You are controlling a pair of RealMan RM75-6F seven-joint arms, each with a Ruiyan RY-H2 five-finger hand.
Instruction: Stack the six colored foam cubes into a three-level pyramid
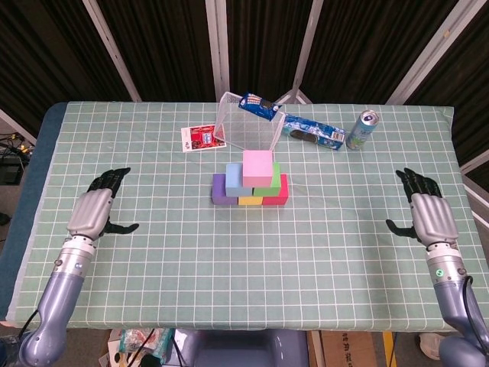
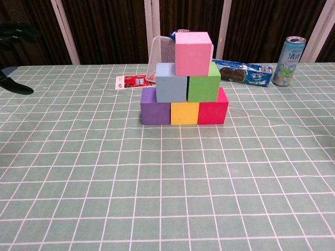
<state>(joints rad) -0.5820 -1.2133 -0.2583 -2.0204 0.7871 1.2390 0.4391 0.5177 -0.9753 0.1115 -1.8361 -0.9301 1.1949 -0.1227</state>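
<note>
Cubes (image 2: 184, 86) stand stacked as a pyramid, a mesh basket (image 1: 246, 126), cookie pack (image 1: 309, 131) and can (image 1: 361, 128) behind. Left hand (image 1: 95, 210) and right hand (image 1: 430, 216) hover spread and empty, well apart; the chest view seems to catch only the left fingertips (image 2: 15, 34).

The six foam cubes stand built as a three-level pyramid in the middle of the table, well apart from both sets of fingers and roughly midway between them. The bottom row holds the purple cube (image 2: 155, 106), yellow cube (image 2: 184, 113) and red cube (image 2: 213, 111), side by side and touching, purple toward the left hand's fingers (image 1: 111, 180), red toward the right hand's fingers (image 1: 416, 181). On them sit the blue cube (image 2: 171, 82) and green cube (image 2: 204, 83), also touching, each bridging a seam below. The pink cube (image 2: 193, 53) tops the stack, upright, resting across blue and green. No finger touches any cube.
</note>
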